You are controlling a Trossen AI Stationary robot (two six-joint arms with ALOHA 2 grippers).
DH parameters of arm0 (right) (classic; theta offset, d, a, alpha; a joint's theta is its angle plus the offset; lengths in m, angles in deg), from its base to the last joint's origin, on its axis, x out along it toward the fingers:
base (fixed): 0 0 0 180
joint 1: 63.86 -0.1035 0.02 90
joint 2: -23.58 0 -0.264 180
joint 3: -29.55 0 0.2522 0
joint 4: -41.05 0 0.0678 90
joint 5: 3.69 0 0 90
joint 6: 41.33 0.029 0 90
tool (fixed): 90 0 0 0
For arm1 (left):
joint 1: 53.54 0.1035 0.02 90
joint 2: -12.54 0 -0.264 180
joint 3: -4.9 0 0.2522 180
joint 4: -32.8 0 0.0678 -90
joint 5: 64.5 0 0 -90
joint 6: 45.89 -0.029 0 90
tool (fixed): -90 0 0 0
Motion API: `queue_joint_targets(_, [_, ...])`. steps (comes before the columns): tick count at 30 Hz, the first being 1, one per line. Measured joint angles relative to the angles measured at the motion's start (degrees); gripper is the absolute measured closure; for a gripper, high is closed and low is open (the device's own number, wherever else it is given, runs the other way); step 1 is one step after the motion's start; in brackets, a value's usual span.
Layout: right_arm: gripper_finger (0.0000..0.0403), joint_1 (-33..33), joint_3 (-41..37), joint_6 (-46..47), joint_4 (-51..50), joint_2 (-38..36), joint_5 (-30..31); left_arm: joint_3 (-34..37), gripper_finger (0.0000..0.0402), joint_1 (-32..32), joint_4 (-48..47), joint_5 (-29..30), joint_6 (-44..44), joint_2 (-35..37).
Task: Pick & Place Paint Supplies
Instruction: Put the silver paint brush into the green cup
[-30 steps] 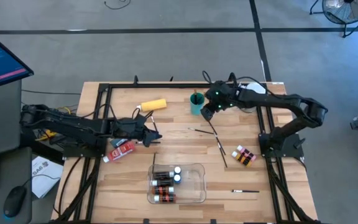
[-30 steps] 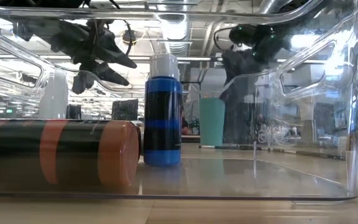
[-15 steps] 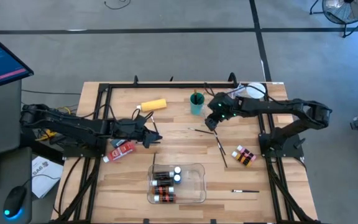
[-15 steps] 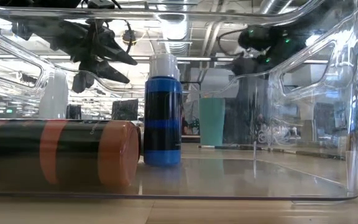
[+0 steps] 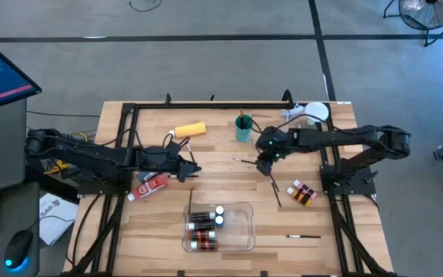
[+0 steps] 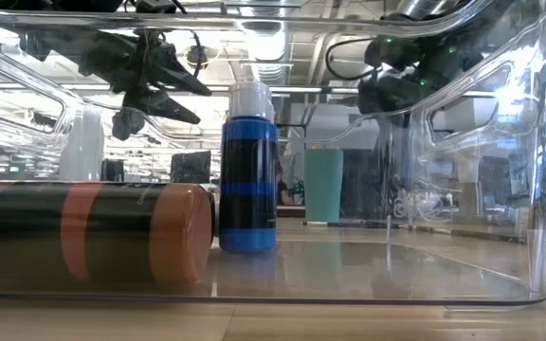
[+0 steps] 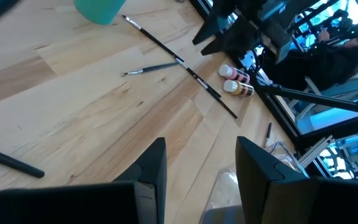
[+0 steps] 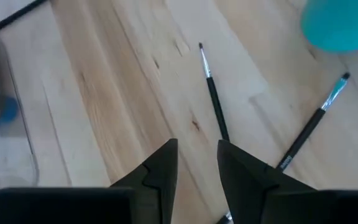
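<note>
I read no label; thin dark brush [image 8: 214,99] lies on surface [image 5: 221,185]. Right claw [image 8: 196,163] and left claw [image 7: 199,165] both open, empty.

Both arms are showing as matte black jointed tubes with dark cables trailing along them. The right gripper [image 5: 263,165] is glowing with small green lights, possibly status LEDs. The left gripper [image 7: 197,180] is ending in blocky, tapering black fingers.
</note>
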Motion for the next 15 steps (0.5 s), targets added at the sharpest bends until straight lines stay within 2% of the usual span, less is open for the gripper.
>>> queue_joint_targets(10, [0.0296, -5.41, 0.00, 4.81, -10.59, -0.63, 0.02, 0.00, 0.0302, -1.05, 0.64, 1.12, 1.05, 0.00])
queue_joint_targets(15, [0.0295, -9.48, -0.03, 14.42, -13.18, -0.62, -0.17, 0.00, 0.0302, -1.29, 1.25, 1.60, 1.07, 0.00])
